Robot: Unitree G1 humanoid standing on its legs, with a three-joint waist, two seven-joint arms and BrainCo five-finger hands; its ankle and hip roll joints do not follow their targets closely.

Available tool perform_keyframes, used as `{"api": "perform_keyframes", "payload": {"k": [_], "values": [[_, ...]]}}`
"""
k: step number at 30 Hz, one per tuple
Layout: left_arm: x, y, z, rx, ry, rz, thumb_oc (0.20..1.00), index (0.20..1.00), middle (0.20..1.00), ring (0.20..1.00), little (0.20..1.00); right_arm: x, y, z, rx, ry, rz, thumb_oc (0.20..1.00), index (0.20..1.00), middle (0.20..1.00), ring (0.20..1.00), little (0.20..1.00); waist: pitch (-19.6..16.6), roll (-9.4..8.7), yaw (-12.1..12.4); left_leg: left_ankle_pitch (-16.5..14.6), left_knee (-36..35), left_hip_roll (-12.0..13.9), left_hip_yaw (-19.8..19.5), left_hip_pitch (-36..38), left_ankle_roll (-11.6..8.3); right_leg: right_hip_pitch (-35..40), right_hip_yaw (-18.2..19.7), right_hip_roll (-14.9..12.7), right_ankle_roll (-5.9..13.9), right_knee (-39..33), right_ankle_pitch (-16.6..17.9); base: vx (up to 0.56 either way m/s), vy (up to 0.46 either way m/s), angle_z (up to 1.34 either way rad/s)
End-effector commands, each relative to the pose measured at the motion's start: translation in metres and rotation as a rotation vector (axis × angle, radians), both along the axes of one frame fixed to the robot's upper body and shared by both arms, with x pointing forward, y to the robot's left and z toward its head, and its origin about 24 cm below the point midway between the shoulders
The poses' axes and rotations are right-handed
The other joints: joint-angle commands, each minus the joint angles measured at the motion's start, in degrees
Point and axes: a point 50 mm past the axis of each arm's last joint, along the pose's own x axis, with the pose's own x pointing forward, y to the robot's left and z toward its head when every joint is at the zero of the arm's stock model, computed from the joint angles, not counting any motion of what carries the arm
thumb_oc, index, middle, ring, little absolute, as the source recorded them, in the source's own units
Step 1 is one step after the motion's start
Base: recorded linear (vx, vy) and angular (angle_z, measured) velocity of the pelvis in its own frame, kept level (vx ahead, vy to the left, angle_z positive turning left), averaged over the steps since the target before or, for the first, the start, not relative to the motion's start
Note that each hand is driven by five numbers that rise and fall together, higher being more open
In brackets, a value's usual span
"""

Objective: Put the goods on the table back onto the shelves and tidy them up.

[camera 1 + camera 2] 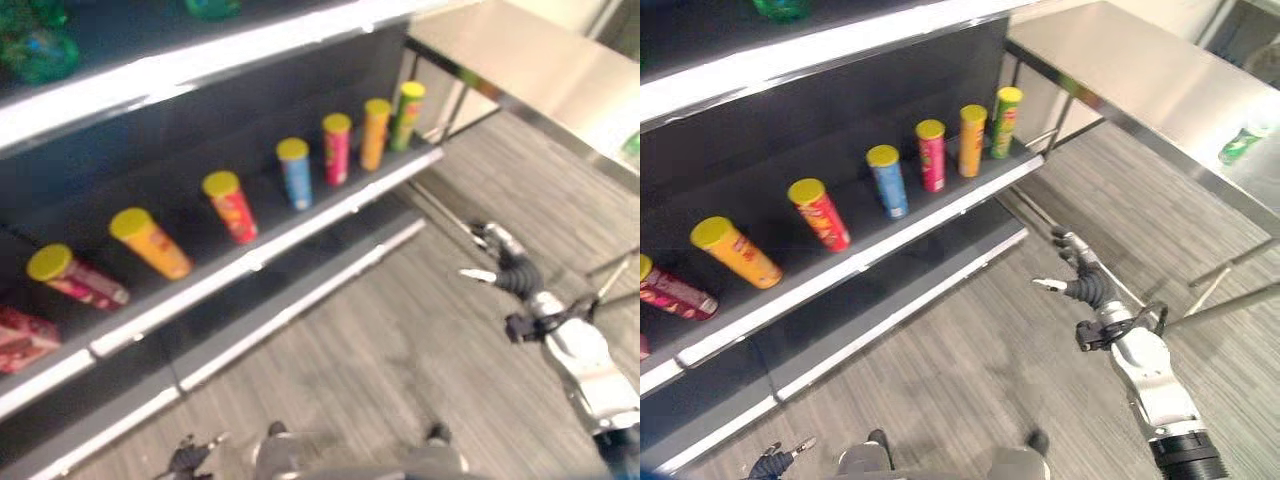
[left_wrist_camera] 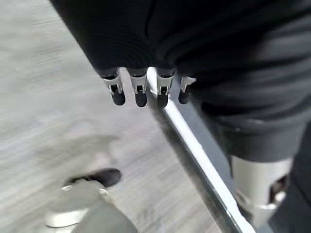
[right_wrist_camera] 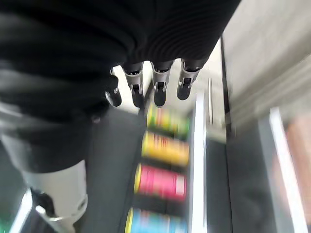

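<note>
Along the dark shelf unit (image 1: 840, 120), w/ white-edged boards, stands a row of tall chip cans w/ yellow lids on the middle shelf. From the robot's left: a maroon can (image 1: 78, 278) and an orange can (image 1: 736, 250), both upright; a red can (image 1: 820, 213); a blue can (image 1: 887, 180); a pink can (image 1: 931, 154); a second orange can (image 1: 972, 139); a green can (image 1: 1005, 121). The cans stand apart, upright in a neat row. A red pack (image 1: 22, 338) lies at the shelf's far-left end; green goods (image 1: 40, 45) sit on the board above.

To the robot's right stands a steel table (image 1: 1120, 70); on it lies one green item (image 1: 1243, 144), prob. a small can or bottle, too blurred to name. That is the task's thing left on the table.

Handling (judged): if it is a can like the rest, it is light, stiff-walled, smooth and round, so it may roll or slip. Best taken round the mid-body, thumb opposite fingers, not by the lid. Hard squeeze could dent it.

Right hand (image 1: 1078, 272): raised over the floor between shelf and table, fingers straight and spread, thumb out; holds nothing, touches nothing. The right wrist view agrees: fingers (image 3: 158, 90) extended toward the can row.

Left hand (image 1: 190, 455): low by the robot's side over the floor, fingers (image 2: 140, 92) straight, empty.
</note>
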Motion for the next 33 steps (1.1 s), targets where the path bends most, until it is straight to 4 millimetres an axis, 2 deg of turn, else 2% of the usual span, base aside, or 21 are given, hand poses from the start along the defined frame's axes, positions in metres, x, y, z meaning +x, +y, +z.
{"api": "perform_keyframes", "payload": {"k": [1,2,3,4,5,6,7,8,9,10,11,12,13,15,19,24,27,28,29,30,33], "values": [[0.008,0.012,0.013,0.034,-0.098,0.046,1.0,1.0,1.0,1.0,1.0,0.019,-0.018,0.073,-0.204,-0.262,-0.137,1.0,1.0,1.0,1.0,1.0,-1.4,-2.16,3.7,7.2,-6.9,0.7,3.7,-1.4,-0.31,5.0,-9.2,-8.9,5.86,-5.9,8.1,0.13,-0.618,-1.09],[0.01,0.011,0.014,0.034,-0.108,0.049,1.0,1.0,1.0,1.0,1.0,0.02,-0.024,0.078,-0.224,-0.277,-0.173,1.0,1.0,1.0,1.0,1.0,-1.6,-1.8,3.2,8.1,-6.7,2.9,4.4,-1.1,-1.52,4.8,-9.2,-7.4,5.86,-5.9,6.0,0.14,-0.497,-1.4],[0.01,0.011,0.013,0.032,-0.109,0.05,1.0,1.0,1.0,1.0,1.0,0.02,-0.023,0.078,-0.226,-0.278,-0.173,1.0,1.0,1.0,1.0,1.0,-1.6,-1.53,3.2,8.2,-6.7,3.3,4.4,-1.1,-1.73,4.8,-9.2,-7.1,5.86,-5.8,5.8,0.14,-0.332,-1.22],[0.014,0.01,0.014,0.029,-0.122,0.051,1.0,1.0,1.0,1.0,1.0,0.02,-0.027,0.085,-0.224,-0.309,-0.201,1.0,1.0,1.0,1.0,1.0,-1.8,-1.21,2.5,9.1,-6.4,5.3,5.3,-0.4,-2.58,4.5,-9.4,-5.7,5.86,-5.4,2.8,0.14,-0.284,-0.87],[0.018,0.008,0.015,0.018,-0.136,0.055,1.0,1.0,1.0,1.0,1.0,0.021,-0.028,0.092,-0.234,-0.341,-0.217,1.0,1.0,1.0,1.0,1.0,-1.6,-0.31,1.8,10.4,-5.6,7.2,5.5,0.1,-3.05,4.3,-8.6,-3.5,5.16,-5.0,0.2,0.2,-0.397,-0.45],[0.021,0.007,0.015,0.018,-0.139,0.045,1.0,1.0,1.0,1.0,1.0,0.021,-0.029,0.097,-0.264,-0.354,-0.228,1.0,1.0,1.0,1.0,1.0,-1.5,0.54,1.5,13.7,-4.0,9.4,5.5,0.5,-4.05,4.8,-8.4,-1.1,4.39,-5.6,-1.3,0.23,-0.467,-0.37],[0.021,0.005,0.012,0.014,-0.126,0.04,1.0,1.0,1.0,1.0,1.0,0.026,-0.027,0.104,-0.313,-0.369,-0.233,1.0,1.0,1.0,1.0,1.0,-1.3,0.9,1.4,16.2,1.1,10.6,5.0,0.8,-3.4,5.8,-7.6,2.3,2.44,-7.5,-3.2,0.18,-0.359,-0.51],[0.021,0.004,0.012,0.012,-0.128,0.043,1.0,1.0,1.0,1.0,1.0,0.027,-0.026,0.105,-0.315,-0.372,-0.23,1.0,1.0,1.0,1.0,1.0,-1.0,1.26,1.2,16.0,1.6,11.1,4.8,0.6,-3.59,6.1,-7.6,2.8,2.24,-7.7,-3.3,0.22,-0.453,-0.71],[0.018,0.003,0.01,0.013,-0.121,0.065,1.0,1.0,1.0,1.0,1.0,0.037,-0.016,0.104,-0.337,-0.359,-0.202,1.0,1.0,1.0,1.0,1.0,-0.7,0.52,2.9,14.7,6.2,7.4,-1.5,-0.9,-1.85,6.2,-5.5,4.6,0.84,-9.3,-3.9,0.18,-0.363,-0.83],[0.015,0.002,0.008,0.009,-0.116,0.086,1.0,1.0,1.0,1.0,1.0,0.043,-0.007,0.106,-0.342,-0.362,-0.174,1.0,1.0,1.0,1.0,1.0,-0.6,-0.27,3.9,10.6,8.1,2.2,-6.9,-3.4,-0.46,6.4,-3.7,6.0,0.24,-10.5,-4.5,0.18,-0.347,-0.87],[0.015,0.002,0.008,0.008,-0.117,0.088,1.0,1.0,1.0,1.0,1.0,0.044,-0.006,0.106,-0.342,-0.363,-0.172,1.0,1.0,1.0,1.0,1.0,-0.6,-0.3,3.7,10.4,8.3,2.2,-7.1,-3.7,-0.34,6.3,-3.8,5.9,0.27,-10.5,-4.4,0.17,-0.28,-1.17],[0.011,0.0,0.005,0.003,-0.1,0.088,1.0,1.0,1.0,1.0,1.0,0.049,0.003,0.108,-0.328,-0.372,-0.141,1.0,1.0,1.0,1.0,1.0,-0.6,-0.85,4.7,6.0,7.7,-2.8,-10.5,-4.9,0.99,6.4,-1.8,7.1,-0.29,-10.8,-5.0,0.15,-0.171,-1.1],[0.008,-0.001,0.004,-0.004,-0.092,0.091,1.0,1.0,1.0,1.0,1.0,0.052,0.008,0.109,-0.312,-0.376,-0.124,1.0,1.0,1.0,1.0,1.0,-0.5,-0.92,5.0,3.6,7.3,-5.2,-11.6,-5.1,2.01,6.5,-0.1,7.9,-0.52,-10.6,-5.6,0.17,-0.214,-0.96],[0.004,-0.007,-0.001,-0.017,-0.059,0.075,1.0,1.0,1.0,1.0,1.0,0.058,0.015,0.109,-0.284,-0.383,-0.103,1.0,1.0,1.0,1.0,1.0,-0.7,-0.78,5.9,2.7,3.0,-10.1,-12.8,-5.6,3.75,6.0,1.6,8.6,-1.17,-10.5,-5.6,0.17,-0.078,-0.67],[-0.001,-0.012,-0.006,-0.029,-0.021,0.045,1.0,1.0,1.0,1.0,1.0,0.062,0.025,0.106,-0.251,-0.383,-0.076,1.0,1.0,1.0,1.0,1.0,-1.4,0.31,7.2,7.2,-4.5,-16.7,-13.9,-9.2,4.58,7.4,4.0,12.5,-1.53,-11.1,-6.4,0.22,-0.07,-1.09],[-0.002,-0.01,-0.006,-0.029,-0.015,0.074,1.0,1.0,1.0,1.0,1.0,0.066,0.038,0.11,-0.226,-0.408,-0.045,1.0,1.0,1.0,1.0,1.0,-1.1,1.19,9.8,12.9,-10.0,-17.2,-10.4,-14.5,3.56,10.7,7.0,17.4,-2.55,-11.4,-9.6,0.26,-0.031,-0.08],[-0.004,-0.007,-0.006,-0.024,-0.012,0.092,1.0,1.0,1.0,1.0,1.0,0.067,0.043,0.113,-0.209,-0.428,-0.035,1.0,1.0,1.0,1.0,1.0,-0.5,0.9,10.8,14.0,-11.4,-16.4,-7.8,-15.3,3.29,12.8,7.5,18.2,-2.94,-11.4,-11.1,0.3,0.02,-0.28],[-0.009,-0.004,-0.006,-0.025,-0.001,0.118,1.0,1.0,1.0,1.0,1.0,0.066,0.047,0.112,-0.189,-0.431,-0.027,1.0,1.0,1.0,1.0,1.0,-1.1,0.11,10.9,14.1,-12.4,-15.2,-4.3,-14.6,4.1,14.6,7.5,19.1,-2.8,-11.4,-12.6,0.45,0.083,-0.06],[-0.016,0.003,-0.005,-0.009,0.016,0.152,1.0,1.0,1.0,1.0,1.0,0.064,0.049,0.106,-0.174,-0.423,-0.022,1.0,1.0,1.0,1.0,1.0,-1.9,-1.03,11.7,16.6,-12.9,-13.7,-1.4,-13.3,5.82,15.3,7.6,19.7,-2.78,-10.5,-13.0,0.46,0.083,-0.06],[-0.017,0.003,-0.005,-0.008,0.017,0.152,1.0,1.0,1.0,1.0,1.0,0.064,0.049,0.105,-0.174,-0.423,-0.022,1.0,1.0,1.0,1.0,1.0,-1.9,-1.08,11.8,16.6,-13.0,-13.7,-1.4,-13.3,5.82,15.3,7.7,19.7,-2.78,-10.5,-13.1,0.36,0.088,-0.28],[-0.024,0.017,-0.002,0.029,0.045,0.177,1.0,1.0,1.0,1.0,1.0,0.062,0.049,0.1,-0.155,-0.427,-0.034,1.0,1.0,1.0,1.0,1.0,-2.2,-5.58,13.3,14.1,-10.8,-14.0,-0.4,-11.8,8.0,15.3,7.0,17.6,-1.17,-2.5,-13.4,0.36,0.043,-0.62]]}}
